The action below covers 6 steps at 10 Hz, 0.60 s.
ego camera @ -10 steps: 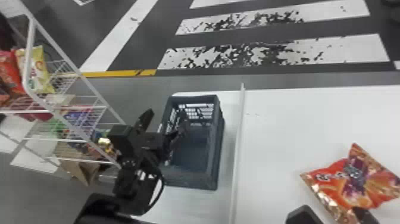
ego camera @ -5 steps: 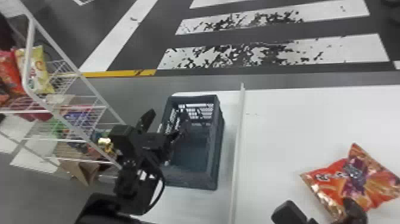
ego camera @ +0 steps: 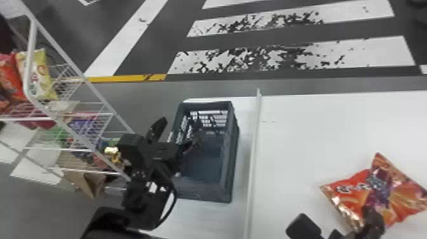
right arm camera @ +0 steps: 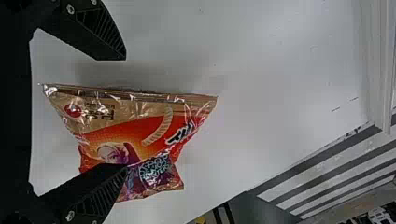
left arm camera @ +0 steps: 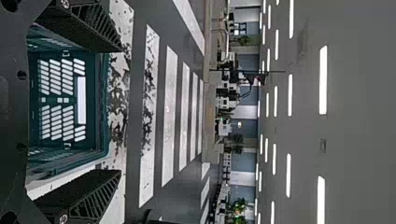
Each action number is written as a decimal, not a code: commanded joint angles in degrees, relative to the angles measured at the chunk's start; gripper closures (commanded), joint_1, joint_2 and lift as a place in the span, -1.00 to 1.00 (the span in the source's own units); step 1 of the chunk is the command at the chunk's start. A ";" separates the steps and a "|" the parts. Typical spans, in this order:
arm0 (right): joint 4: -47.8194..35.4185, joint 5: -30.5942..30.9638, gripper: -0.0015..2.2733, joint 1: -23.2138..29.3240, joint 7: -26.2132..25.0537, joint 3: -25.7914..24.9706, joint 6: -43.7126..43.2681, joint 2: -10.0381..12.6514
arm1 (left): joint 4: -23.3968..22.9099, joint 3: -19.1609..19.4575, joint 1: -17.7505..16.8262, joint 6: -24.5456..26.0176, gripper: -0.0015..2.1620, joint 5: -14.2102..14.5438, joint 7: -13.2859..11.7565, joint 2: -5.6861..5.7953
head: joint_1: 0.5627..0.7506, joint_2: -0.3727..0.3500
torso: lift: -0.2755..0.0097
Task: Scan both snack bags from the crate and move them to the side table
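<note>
From my head view, the dark slatted crate (ego camera: 230, 190) stands on a white tabletop (ego camera: 203, 217). I can see down to its floor and through the slots in its far wall. Against its left side there is a small brownish shape, too blurred for me to name. The left arm covers part of the crate's left side, and my left pincer (ego camera: 174, 135) is there with its fingers spread, one at the crate's left rim and the other outside it. In the left wrist view I see the crate's slotted wall between the two fingers, which hold nothing.

A thin, raised white divider (ego camera: 254, 159) runs between the crate and the white surface (ego camera: 305, 133) on the right. On that surface lies the orange and red snack bag (ego camera: 355, 187), well apart from the crate. My right pincer (ego camera: 338, 222) is at the bag's near side, fingers wide apart. In the right wrist view one finger overlaps the bag's printed front and the other is off its edge, so I have no grip on it.

Left of the crate I've got a white wire rack (ego camera: 68, 60): a yellow bag (ego camera: 36, 74) sits beside red ones (ego camera: 11, 78) up high, with colourful packets (ego camera: 84, 125) and a brown paper-like piece (ego camera: 87, 182) lower down.
</note>
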 commanded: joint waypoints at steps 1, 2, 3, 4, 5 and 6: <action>2.02 0.36 -0.90 -0.95 0.00 0.01 0.04 0.26 | 0.00 -0.08 0.05 0.00 -0.94 0.00 0.00 0.05 | 0.41 0.99 | 0.73; 3.25 0.63 -0.89 -1.83 0.00 0.01 0.22 0.53 | 0.00 0.01 0.05 0.00 -0.94 0.00 -0.08 0.05 | 0.41 0.97 | 0.73; 3.95 0.63 -0.83 -2.53 0.09 -0.08 0.39 0.53 | -0.09 -0.08 0.14 0.00 -0.94 0.09 -0.17 0.14 | 0.41 0.97 | 0.73; 4.83 0.72 -0.80 -3.24 0.70 0.01 1.27 0.44 | -0.09 -0.08 0.23 0.00 -0.94 0.09 -0.44 0.14 | 0.41 0.95 | 0.73; 5.36 1.68 -0.23 -3.94 1.67 0.36 4.44 0.70 | -0.09 -0.17 0.23 0.00 -0.94 0.09 -0.52 0.14 | 0.41 0.92 | 0.73; 5.62 3.26 0.39 -3.85 2.28 0.98 5.84 0.88 | 0.00 -0.26 0.23 0.00 -0.94 0.17 -0.79 0.05 | 0.41 0.89 | 0.73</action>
